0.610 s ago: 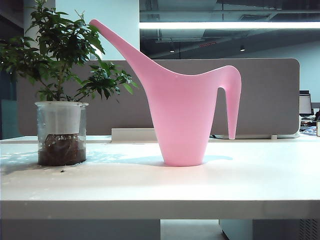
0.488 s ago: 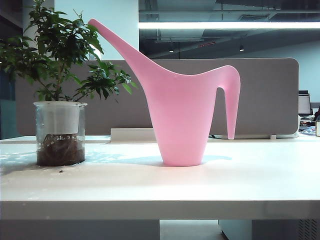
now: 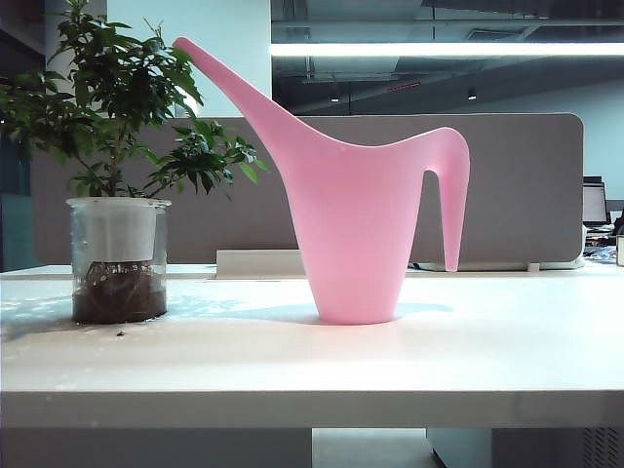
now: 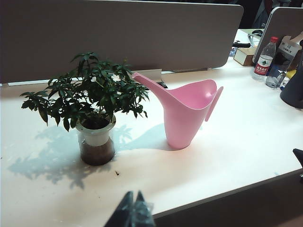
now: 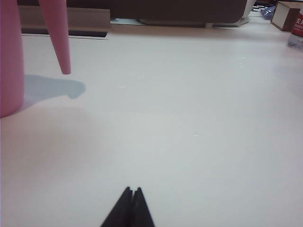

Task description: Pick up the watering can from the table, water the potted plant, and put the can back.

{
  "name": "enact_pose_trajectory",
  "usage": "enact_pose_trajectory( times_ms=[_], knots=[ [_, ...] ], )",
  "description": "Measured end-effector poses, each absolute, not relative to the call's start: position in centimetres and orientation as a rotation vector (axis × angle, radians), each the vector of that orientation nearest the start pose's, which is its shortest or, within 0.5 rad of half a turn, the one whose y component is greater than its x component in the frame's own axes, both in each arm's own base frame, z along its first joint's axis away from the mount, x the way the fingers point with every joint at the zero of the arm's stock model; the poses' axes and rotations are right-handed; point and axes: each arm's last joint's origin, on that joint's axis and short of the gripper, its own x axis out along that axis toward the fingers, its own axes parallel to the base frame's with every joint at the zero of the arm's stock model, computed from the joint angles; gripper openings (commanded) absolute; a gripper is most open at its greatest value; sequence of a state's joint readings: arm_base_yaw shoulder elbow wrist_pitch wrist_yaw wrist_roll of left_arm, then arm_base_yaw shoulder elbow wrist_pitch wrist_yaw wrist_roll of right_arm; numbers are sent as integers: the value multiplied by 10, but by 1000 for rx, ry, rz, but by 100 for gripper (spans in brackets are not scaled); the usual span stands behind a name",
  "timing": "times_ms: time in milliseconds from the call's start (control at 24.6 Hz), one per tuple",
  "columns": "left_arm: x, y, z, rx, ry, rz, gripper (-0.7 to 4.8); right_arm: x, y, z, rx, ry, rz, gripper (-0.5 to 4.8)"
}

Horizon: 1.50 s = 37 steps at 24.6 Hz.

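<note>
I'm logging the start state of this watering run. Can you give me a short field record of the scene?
watering can: upright on the table, untouched, spout toward the plant
potted plant: upright, to the can's left in the exterior view, apart from it
left end effector: shut, empty, high over the table
right end effector: shut, empty, low over the table, clear of the can's handle
task stage: can not yet picked up

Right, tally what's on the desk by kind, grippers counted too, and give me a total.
Watering cans: 1, the pink watering can, standing upright on the table.
Potted plants: 1, the potted plant beside it.
Water bottles: 1, the bottle at the far edge.
Cardboard boxes: 1, the box near the bottle.
Grippers: 2, left gripper and right gripper, both shut, holding nothing.
Jugs: 1, the dark jug near the bottle.
Glass jars: 1, the jar beside the bottle.
Total: at least 8
</note>
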<state>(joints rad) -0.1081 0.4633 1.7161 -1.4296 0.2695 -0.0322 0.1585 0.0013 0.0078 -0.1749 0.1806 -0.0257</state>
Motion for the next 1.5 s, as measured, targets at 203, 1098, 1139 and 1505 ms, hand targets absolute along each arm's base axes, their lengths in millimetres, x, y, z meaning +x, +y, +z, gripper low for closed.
enact_pose_trajectory(
  times_ms=[203, 1098, 1139, 1505],
  knots=[
    [-103, 3, 456, -46, 183, -374, -5, 95, 10, 150, -52, 154, -20, -5],
    [-103, 3, 456, -33, 181, -375, -5, 47, 2, 291, 46, -269, -43, -5],
    [-103, 3, 456, -33, 181, -375, -5, 42, 1, 304, -20, -302, -56, 0],
    [-103, 3, 456, -33, 180, -375, -5, 170, 23, 364, -190, -146, 17, 68]
  ],
)
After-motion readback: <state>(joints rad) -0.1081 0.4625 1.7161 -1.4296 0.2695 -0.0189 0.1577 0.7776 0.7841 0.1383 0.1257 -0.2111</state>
